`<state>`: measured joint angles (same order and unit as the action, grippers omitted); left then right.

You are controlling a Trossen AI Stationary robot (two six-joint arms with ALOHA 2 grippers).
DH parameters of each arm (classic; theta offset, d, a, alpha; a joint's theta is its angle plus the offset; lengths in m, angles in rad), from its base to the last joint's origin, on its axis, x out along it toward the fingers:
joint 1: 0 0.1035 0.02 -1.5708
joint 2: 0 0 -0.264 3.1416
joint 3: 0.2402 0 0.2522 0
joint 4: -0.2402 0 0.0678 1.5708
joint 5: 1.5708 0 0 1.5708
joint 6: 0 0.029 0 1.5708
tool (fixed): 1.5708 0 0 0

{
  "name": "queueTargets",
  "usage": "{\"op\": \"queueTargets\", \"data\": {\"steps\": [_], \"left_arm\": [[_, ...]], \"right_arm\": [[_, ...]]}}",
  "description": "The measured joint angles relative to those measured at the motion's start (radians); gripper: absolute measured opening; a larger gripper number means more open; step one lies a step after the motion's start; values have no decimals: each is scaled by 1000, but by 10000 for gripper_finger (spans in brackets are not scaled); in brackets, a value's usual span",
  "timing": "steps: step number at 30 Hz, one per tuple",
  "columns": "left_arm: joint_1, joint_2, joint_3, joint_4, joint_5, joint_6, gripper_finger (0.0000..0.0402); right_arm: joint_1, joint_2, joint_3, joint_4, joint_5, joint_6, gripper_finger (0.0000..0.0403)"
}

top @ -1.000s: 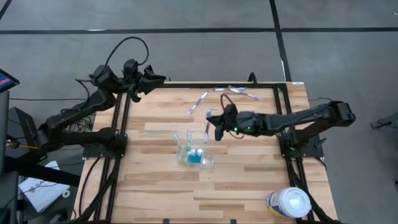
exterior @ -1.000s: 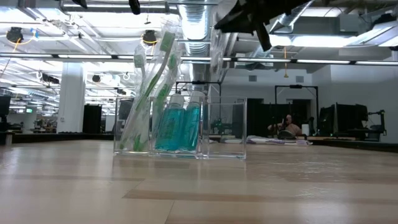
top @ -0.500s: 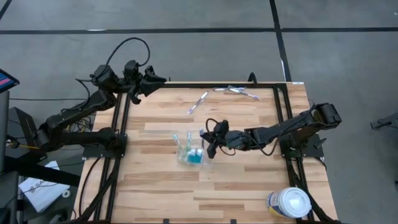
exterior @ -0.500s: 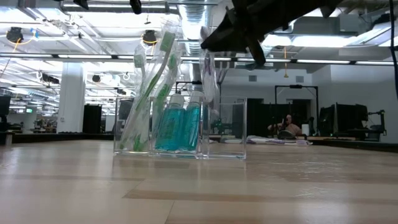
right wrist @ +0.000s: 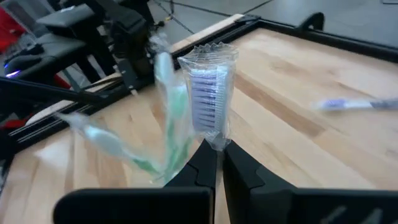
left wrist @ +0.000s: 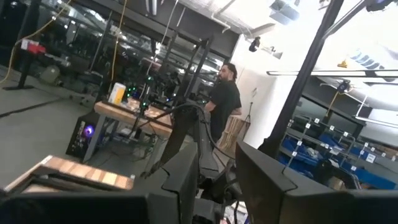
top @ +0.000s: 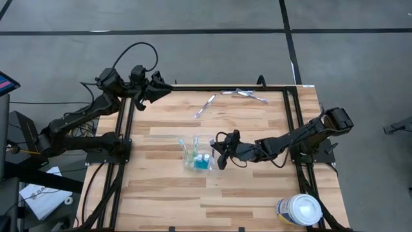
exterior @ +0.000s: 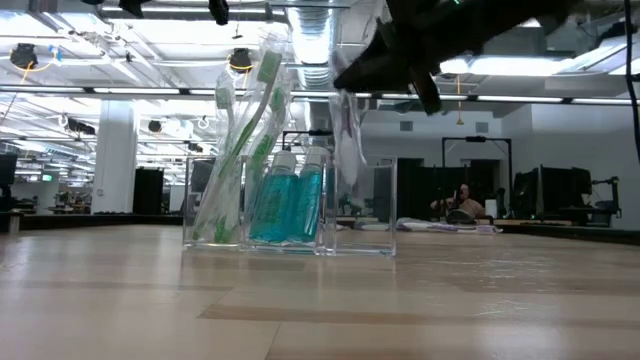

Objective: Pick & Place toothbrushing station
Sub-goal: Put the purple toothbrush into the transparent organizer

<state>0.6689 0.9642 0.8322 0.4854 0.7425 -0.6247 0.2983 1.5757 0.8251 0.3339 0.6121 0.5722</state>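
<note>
Toothbrushing station (exterior: 288, 203), clear, holds green brushes, blue bottles; right end effector (top: 217, 149) apparently pinches wrapped toothbrush (right wrist: 210, 99).

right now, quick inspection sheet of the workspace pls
surface: wooden table, bare planks in front.
job's things: toothbrushing station mid-table, holding green wrapped brushes and blue bottles.
clutter: wrapped toothbrushes at far edge; white-lidded tub at near right corner.
grippers: right gripper shut on a wrapped purple toothbrush over the station; left gripper waits at far left corner.
cables: loop above left arm.
surroundings: a person beyond.
</note>
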Motion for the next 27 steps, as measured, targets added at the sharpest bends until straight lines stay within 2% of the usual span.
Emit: {"op": "queueTargets", "data": {"steps": [8,27], "left_arm": [[0,0,-45,1,0,11,104],[0,0,-67,1,0,18,104]], "right_arm": [[43,0,-109,146,51,46,0],[42,0,-140,168,21,19,0]]}}
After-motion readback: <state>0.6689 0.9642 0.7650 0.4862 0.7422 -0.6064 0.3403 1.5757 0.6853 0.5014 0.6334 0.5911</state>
